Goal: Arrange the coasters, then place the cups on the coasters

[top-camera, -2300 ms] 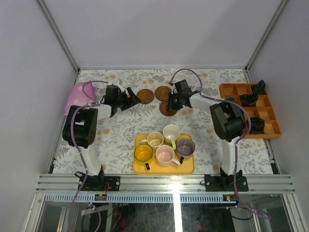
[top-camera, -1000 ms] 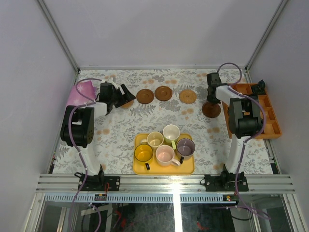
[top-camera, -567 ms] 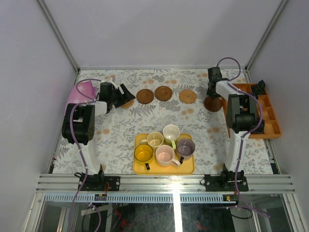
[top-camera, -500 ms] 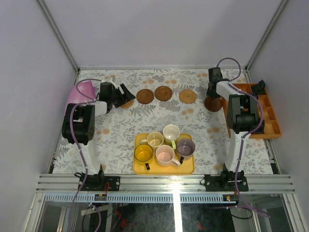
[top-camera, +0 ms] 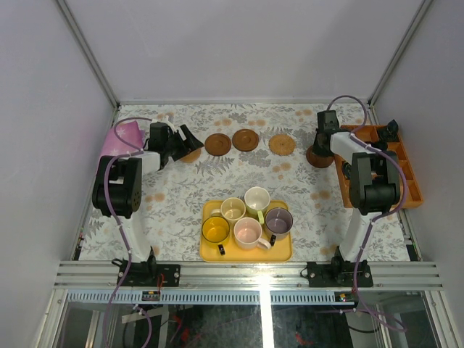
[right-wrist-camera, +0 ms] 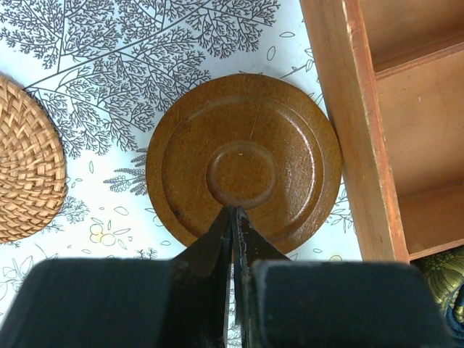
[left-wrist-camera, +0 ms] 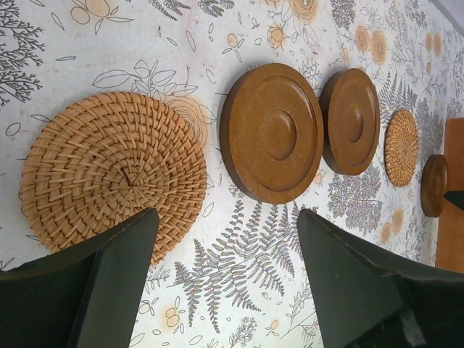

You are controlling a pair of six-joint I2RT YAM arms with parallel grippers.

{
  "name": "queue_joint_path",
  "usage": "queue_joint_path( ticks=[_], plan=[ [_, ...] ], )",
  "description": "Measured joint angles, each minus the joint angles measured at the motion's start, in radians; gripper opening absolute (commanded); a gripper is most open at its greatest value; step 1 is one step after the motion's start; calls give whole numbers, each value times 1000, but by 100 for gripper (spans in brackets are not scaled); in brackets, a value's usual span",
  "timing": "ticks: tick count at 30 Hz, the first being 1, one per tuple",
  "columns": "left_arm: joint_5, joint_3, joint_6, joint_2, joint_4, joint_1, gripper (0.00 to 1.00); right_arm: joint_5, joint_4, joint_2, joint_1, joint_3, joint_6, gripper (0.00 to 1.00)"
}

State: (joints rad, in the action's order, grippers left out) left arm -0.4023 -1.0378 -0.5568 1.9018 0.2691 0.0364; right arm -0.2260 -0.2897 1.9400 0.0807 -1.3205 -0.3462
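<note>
Lately R tool (right-wrist-camera: 234, 212) dragged brown coaster (right-wrist-camera: 243, 123) beside box (right-wrist-camera: 349, 109).

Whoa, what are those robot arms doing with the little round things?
They are laying out coasters in a row along the far side of the table. The left gripper hangs with open jaws over a woven coaster at the left end. The right gripper, jaws shut, points at the middle of a dark brown coaster beside the orange box. The five cups sit on the yellow tray, none on a coaster yet.
</note>
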Motion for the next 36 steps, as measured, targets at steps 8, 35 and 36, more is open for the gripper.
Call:
queue_joint_path(
  ticks=[8,35,36],
  plan=[
    [-3,0,0,0,0,0,76,-27,6,63,0,-19,-2,0],
    [10,-185,-27,160,-23,-55,78,178,40,248,0,-279,39,0],
    [6,-194,-28,166,-24,-57,78,184,41,248,0,-279,42,0]
  ],
)
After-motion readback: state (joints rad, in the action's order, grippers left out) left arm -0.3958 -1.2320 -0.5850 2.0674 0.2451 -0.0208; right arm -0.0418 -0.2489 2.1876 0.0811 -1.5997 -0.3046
